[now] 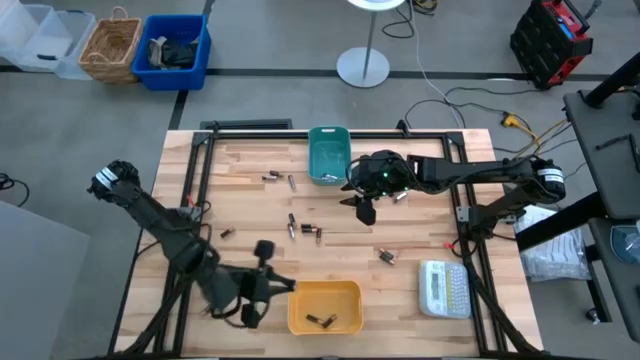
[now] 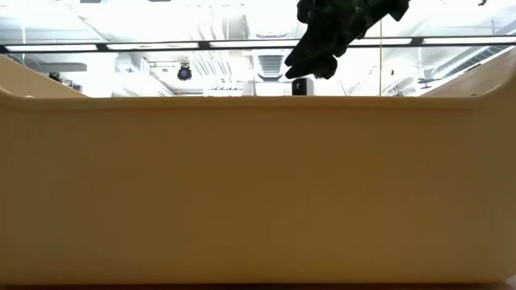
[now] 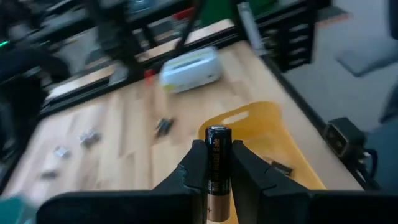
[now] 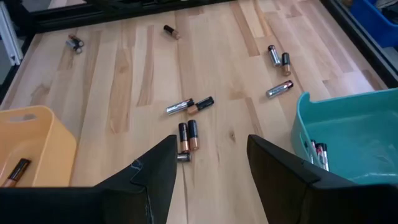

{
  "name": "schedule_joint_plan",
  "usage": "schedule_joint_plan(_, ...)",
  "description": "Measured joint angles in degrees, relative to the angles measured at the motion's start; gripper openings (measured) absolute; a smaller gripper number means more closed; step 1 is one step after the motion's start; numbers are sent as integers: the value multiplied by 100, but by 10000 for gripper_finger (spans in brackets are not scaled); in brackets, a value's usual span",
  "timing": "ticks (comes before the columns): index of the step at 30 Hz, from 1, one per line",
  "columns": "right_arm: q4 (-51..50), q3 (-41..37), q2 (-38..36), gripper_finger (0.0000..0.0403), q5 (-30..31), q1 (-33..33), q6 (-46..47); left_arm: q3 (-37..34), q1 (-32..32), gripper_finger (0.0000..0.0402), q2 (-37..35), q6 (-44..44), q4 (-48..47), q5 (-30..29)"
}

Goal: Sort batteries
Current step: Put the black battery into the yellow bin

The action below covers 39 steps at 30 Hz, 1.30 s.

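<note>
Your left pincer (image 3: pixel 217 177) grips a black-and-copper cylindrical battery (image 3: pixel 217 163) beside the yellow plastic bin (image 3: pixel 264 134); centre over it before releasing. Right pincer (image 4: pixel 211 162) hangs spread.

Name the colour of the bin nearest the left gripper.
Yellow bin, clearest in the high view.

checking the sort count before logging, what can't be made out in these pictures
- Low view: the yellow bin wall fills the picture, hiding the table and every loose battery.
- High view: cells in the teal bin are too small to count.
- Left wrist view: the label maker and far cells are blurred; the left pincer hides part of the yellow bin.
- Right wrist view: the right pincer is open; the teal bin is cut off by the edge.
</note>
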Motion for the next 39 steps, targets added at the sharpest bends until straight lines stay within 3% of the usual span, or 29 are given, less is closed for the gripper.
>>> schedule_joint_plan(3, -90, 0, 0, 187, -2, 0, -2, -27, 374, 22, 129, 479, 145, 801)
schedule_joint_plan(6, -197, -4, 0, 187, 2, 0, 2, -61, 640, 22, 300, 736, 180, 1209)
schedule_joint_plan(19, -240, -46, 7, 187, 2, 0, 53, -68, 913, 22, 1201, 646, 539, 1628)
schedule_joint_plan(30, -232, -81, 11, 187, 2, 0, 111, -68, 1345, 48, 1689, -351, 630, 3169)
schedule_joint_plan(39, -229, -109, 11, 187, 2, 0, 102, -68, 1407, 54, 1656, -446, 531, 3206)
